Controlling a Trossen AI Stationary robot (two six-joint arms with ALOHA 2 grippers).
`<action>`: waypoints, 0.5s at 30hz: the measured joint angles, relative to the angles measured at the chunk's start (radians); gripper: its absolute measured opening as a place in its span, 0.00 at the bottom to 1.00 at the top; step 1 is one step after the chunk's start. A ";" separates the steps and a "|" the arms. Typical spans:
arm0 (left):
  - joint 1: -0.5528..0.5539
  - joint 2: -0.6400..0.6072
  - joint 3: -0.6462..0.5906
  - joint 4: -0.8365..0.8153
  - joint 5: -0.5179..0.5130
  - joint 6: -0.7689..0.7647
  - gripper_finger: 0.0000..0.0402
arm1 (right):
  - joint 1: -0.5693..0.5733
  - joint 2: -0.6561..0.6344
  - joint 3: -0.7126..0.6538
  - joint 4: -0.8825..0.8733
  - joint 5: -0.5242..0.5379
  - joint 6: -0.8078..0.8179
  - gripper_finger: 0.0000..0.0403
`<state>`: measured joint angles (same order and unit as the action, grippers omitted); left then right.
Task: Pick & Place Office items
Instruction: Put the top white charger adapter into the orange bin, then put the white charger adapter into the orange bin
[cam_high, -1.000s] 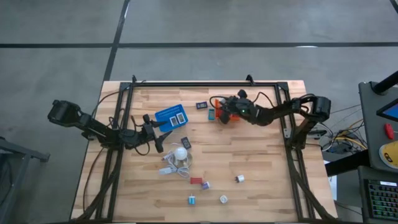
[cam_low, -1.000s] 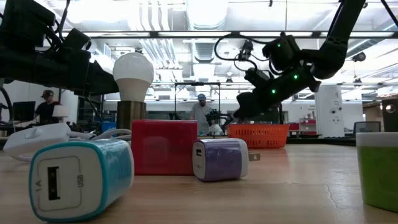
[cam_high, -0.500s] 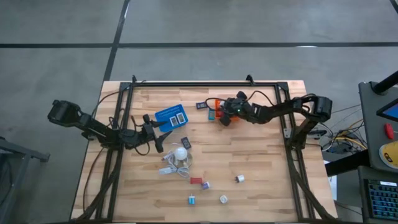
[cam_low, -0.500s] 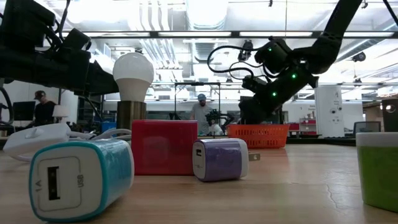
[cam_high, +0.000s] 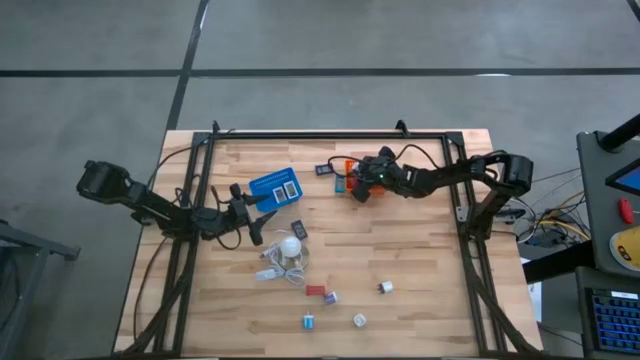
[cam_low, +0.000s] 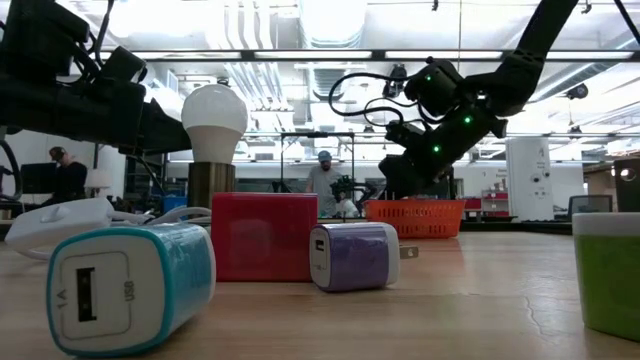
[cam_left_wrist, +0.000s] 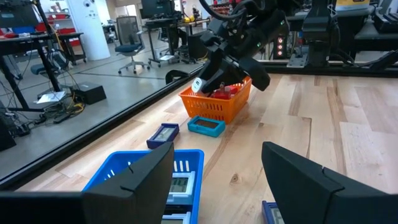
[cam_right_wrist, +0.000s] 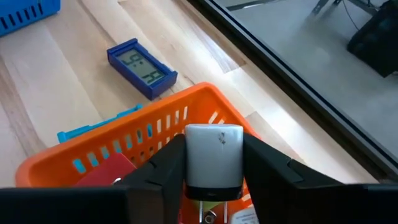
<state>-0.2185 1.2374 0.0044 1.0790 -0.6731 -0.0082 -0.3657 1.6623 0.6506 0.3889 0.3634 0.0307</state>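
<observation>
My right gripper (cam_right_wrist: 214, 146) hangs over the orange mesh basket (cam_right_wrist: 134, 146), shut on a white charger cube (cam_right_wrist: 214, 152). The basket stands at the table's far middle (cam_high: 347, 170) and holds a red item (cam_right_wrist: 106, 171). My left gripper (cam_left_wrist: 217, 155) waits open near the blue basket (cam_left_wrist: 146, 177), touching nothing. Loose office items rest on the near table: a red block (cam_low: 265, 237), a purple cube (cam_low: 355, 255), a teal charger (cam_low: 130, 285) and white cubes (cam_high: 385, 287). My right gripper pinches the white cube by two opposite side faces (cam_right_wrist: 188, 163), one finger on each. The fingers slant downward from the table's right side. The cube is lifted clear above the orange basket, its metal prongs (cam_right_wrist: 208, 216) facing back toward the wrist.
A white bulb with its cord (cam_high: 290, 247) lies mid-table. A blue flat clock (cam_right_wrist: 142, 68) and a bluish flat piece (cam_left_wrist: 207, 126) lie beside the orange basket. A dark rectangle (cam_high: 299, 229) lies near the bulb. A black frame (cam_high: 330, 135) runs along the far and side edges.
My right gripper has tipped its fingers more steeply down toward the orange basket and shifted a little toward the table's left, keeping the white cube between its fingers.
</observation>
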 joint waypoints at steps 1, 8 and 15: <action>0.000 0.000 0.000 0.000 0.000 0.000 0.62 | -0.001 0.000 0.000 0.001 0.000 0.002 0.37; 0.000 0.000 0.000 0.000 0.000 0.000 0.62 | -0.005 0.000 0.000 0.015 0.004 -0.006 0.52; 0.000 0.000 0.000 0.000 0.000 0.000 0.62 | -0.004 0.000 0.000 0.092 0.006 -0.042 0.53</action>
<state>-0.2184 1.2373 0.0044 1.0790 -0.6731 -0.0082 -0.3698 1.6623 0.6506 0.4814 0.3691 -0.0110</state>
